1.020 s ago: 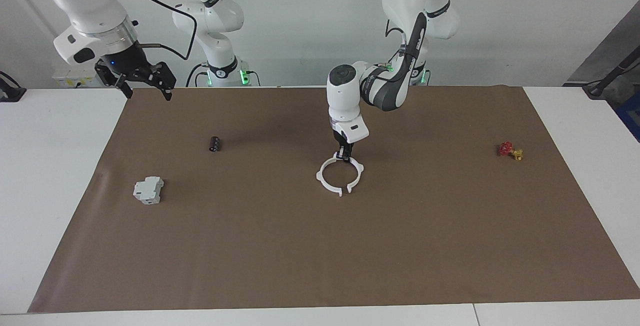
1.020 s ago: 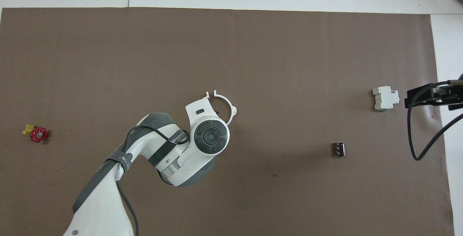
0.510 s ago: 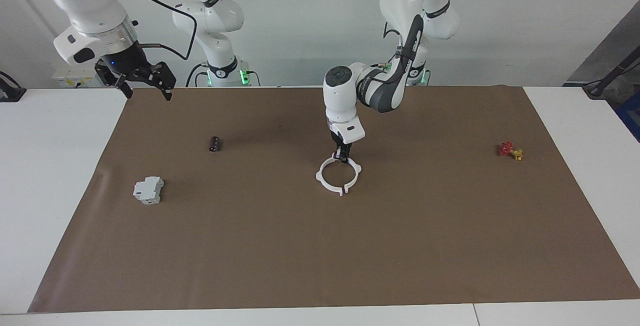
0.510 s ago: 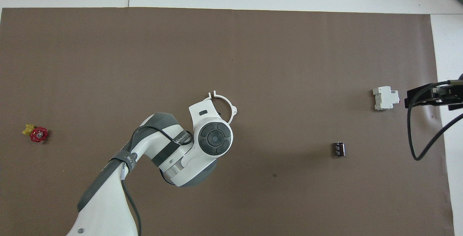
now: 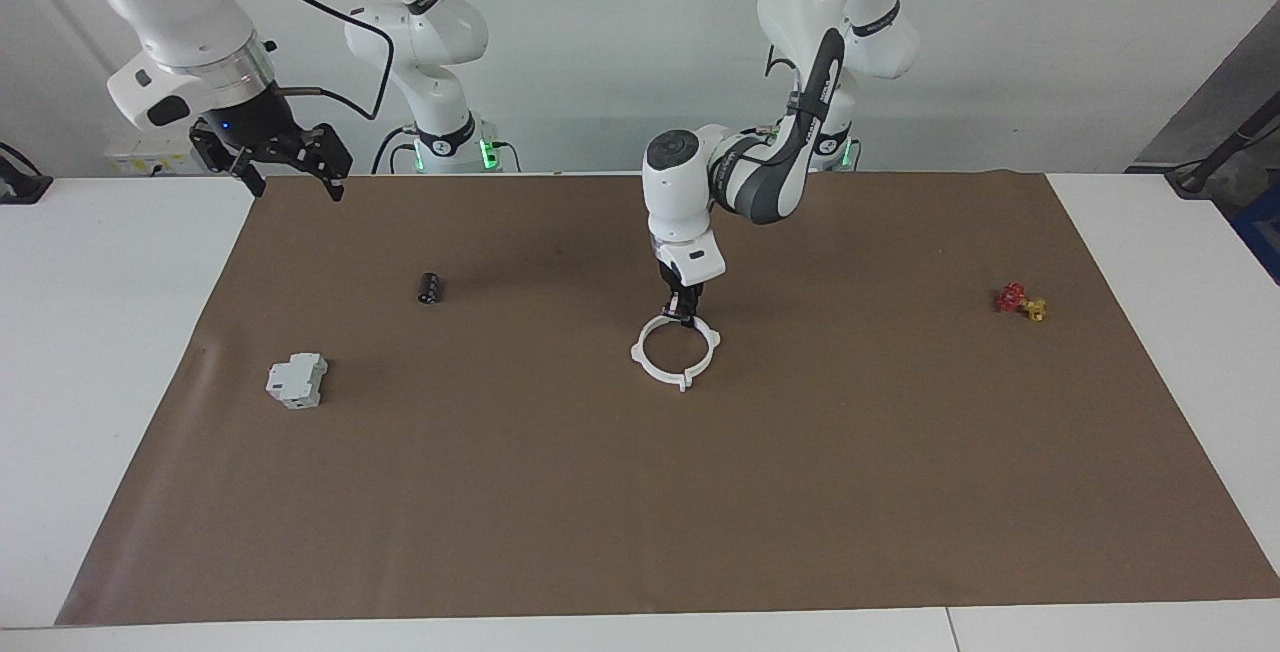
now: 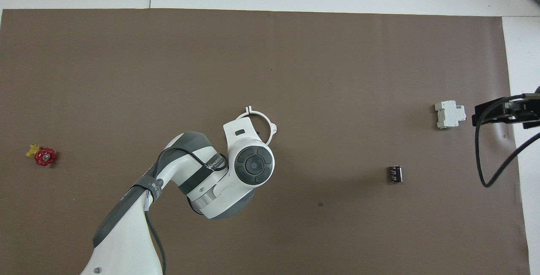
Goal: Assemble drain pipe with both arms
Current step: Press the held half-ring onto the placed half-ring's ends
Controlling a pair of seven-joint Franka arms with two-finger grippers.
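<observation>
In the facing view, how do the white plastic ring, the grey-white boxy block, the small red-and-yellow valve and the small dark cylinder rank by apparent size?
1. White plastic ring, clearly largest.
2. Grey-white boxy block.
3. Red-and-yellow valve.
4. Small dark cylinder, though the last two look close, so their order is unsure.

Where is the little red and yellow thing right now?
The red-and-yellow valve sits alone on the brown mat toward the left arm's end of the table, well apart from the white ring in the middle.
</observation>
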